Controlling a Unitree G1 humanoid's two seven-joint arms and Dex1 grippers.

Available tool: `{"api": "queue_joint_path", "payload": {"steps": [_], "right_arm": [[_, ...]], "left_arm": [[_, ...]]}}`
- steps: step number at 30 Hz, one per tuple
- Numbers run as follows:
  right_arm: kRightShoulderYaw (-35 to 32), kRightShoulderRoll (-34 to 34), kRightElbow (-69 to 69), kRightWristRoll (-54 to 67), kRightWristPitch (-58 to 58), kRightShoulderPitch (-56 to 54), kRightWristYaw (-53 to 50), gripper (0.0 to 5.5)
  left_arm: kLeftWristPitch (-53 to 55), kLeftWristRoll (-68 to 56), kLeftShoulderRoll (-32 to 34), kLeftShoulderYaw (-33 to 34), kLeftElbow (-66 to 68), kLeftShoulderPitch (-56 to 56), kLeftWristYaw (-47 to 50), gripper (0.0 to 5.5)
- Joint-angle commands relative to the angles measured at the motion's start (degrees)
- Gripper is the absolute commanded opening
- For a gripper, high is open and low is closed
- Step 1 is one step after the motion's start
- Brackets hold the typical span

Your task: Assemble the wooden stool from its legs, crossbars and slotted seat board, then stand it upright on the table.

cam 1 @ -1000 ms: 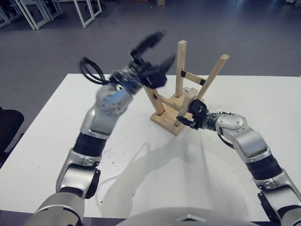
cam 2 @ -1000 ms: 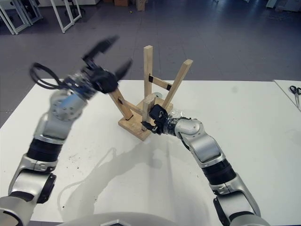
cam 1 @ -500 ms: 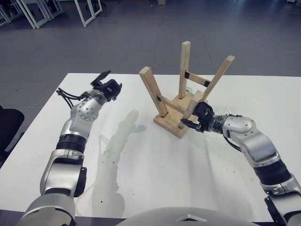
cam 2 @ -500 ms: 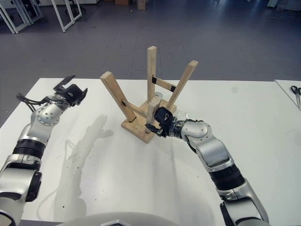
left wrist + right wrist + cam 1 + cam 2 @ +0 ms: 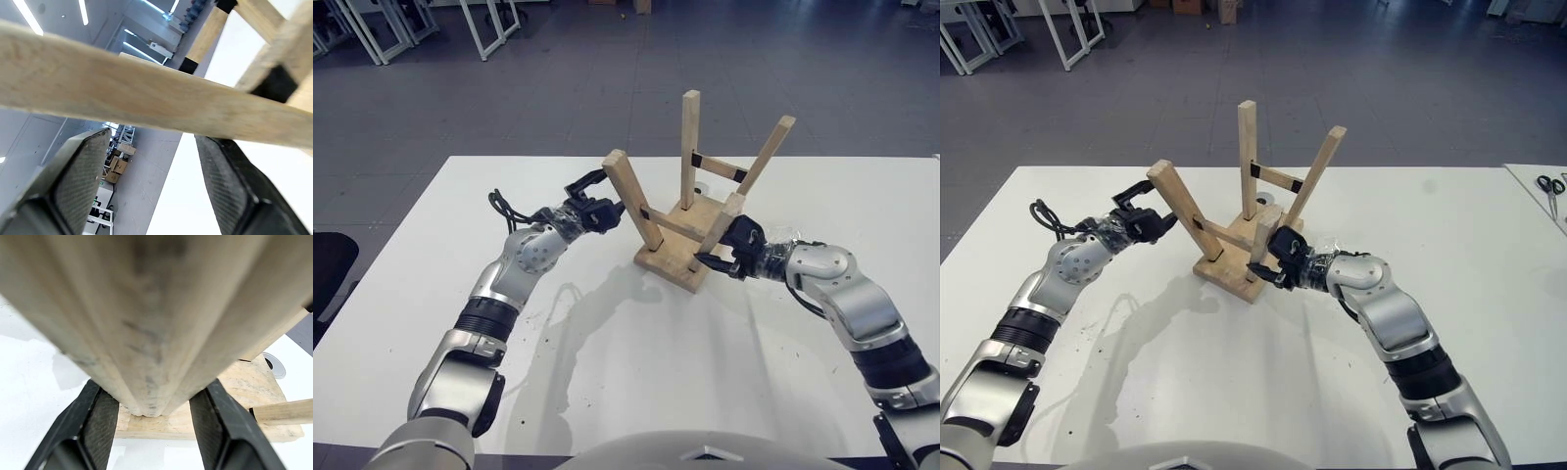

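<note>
Two arms: you have both stretched forward and inward over the white table (image 5: 607, 392), meeting at the stool (image 5: 690, 220) from either side.
Left claw (image 5: 604, 199): it sits near the top end of the leftmost leg (image 5: 631, 201). The fingers are spread wide, and in your left wrist view the leg crosses beyond the tips of the ribbed dark pads (image 5: 80, 178).
Right claw (image 5: 717, 247): it is clamped on the nearest leg (image 5: 722, 223), low down by the seat board. Your right wrist view shows a pad (image 5: 100, 416) tight against each side of the wood.
Stool: it stands upside down near the middle of the table, with the seat down and the legs pointing up.
Legs: four, of pale bare wood with visible grain, square in section and splayed outward.
Crossbars: two that you can see, both thin slats. One (image 5: 720, 168) joins the two far legs and one (image 5: 671, 223) joins the leftmost and nearest legs, with black patches at the joints.
Seat board (image 5: 671, 262): one thick rectangular slab of the same pale wood, lying on the table.
Scissors (image 5: 1547, 184): one pair, far off to the right.
</note>
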Motion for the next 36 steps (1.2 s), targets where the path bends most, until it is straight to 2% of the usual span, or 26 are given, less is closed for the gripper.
{"api": "queue_joint_path", "payload": {"steps": [1,4,9,17,18,22,25,30,31,34,36], "right_arm": [[5.09,-0.48,5.22,-4.16,4.85,3.35,-0.09,2.03],[4.22,-0.03,3.99,-3.98,4.10,3.29,-1.30,2.03],[0.91,2.15,-1.91,-1.22,5.24,1.37,-3.69,2.03],[-2.38,6.06,-7.50,0.22,9.84,-3.02,-6.92,2.03],[-2.44,6.26,-7.93,0.17,10.10,-3.20,-7.09,2.39],[-1.95,5.46,-9.15,-0.40,11.41,-2.40,-6.81,3.14],[-0.60,0.04,-11.90,-0.29,15.23,0.86,-3.56,3.72],[-4.95,-6.65,-11.73,-0.75,16.10,5.16,-1.61,3.77],[-5.99,-6.36,-10.49,-1.21,15.28,4.51,-2.45,3.77],[-9.53,0.22,-5.94,-1.31,12.50,-0.05,-8.12,3.77],[-8.80,4.24,-4.91,-1.08,12.03,-2.83,-9.97,3.77]], "left_arm": [[-0.69,-0.66,1.14,1.69,1.46,1.71,0.82,3.19],[1.91,-3.31,3.82,6.93,0.26,5.97,2.48,3.19],[4.97,-6.33,4.86,11.80,-2.61,10.45,3.15,3.19],[7.13,-6.85,4.41,12.76,-5.52,12.26,2.98,3.19],[7.31,-6.87,4.41,12.82,-5.78,12.46,3.03,3.19],[7.57,-6.93,4.47,12.87,-6.07,12.67,3.14,3.19],[7.47,-7.09,5.09,13.38,-6.18,13.13,3.03,3.19],[7.73,-7.92,6.51,15.91,-8.05,14.97,2.81,3.19],[7.85,-8.09,6.54,16.38,-8.60,15.11,2.96,3.19],[7.81,-9.72,5.79,18.57,-12.25,14.21,4.10,3.19],[9.35,-12.25,5.35,20.78,-17.20,10.56,4.34,3.19]]}}
